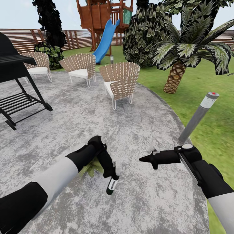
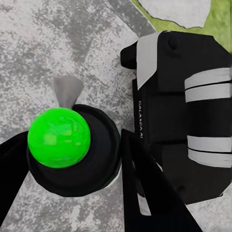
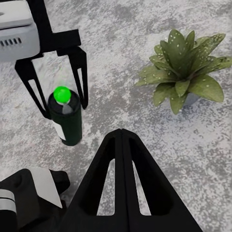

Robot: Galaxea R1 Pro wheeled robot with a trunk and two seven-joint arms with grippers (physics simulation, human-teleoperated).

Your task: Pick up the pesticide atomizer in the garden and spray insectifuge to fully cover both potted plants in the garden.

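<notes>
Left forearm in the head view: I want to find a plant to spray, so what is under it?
A potted plant peeks out beneath the left forearm, a few light-green leaves showing on the grey paving. The arm covers the rest.

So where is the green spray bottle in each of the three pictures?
Head view: the pesticide atomizer hangs low and centre, below the left gripper.
Left wrist view: seen from above, centre-left, bright green cap between the fingers.
Right wrist view: it stands at left.
Shared landmark: the mottled grey paving under it.
</notes>
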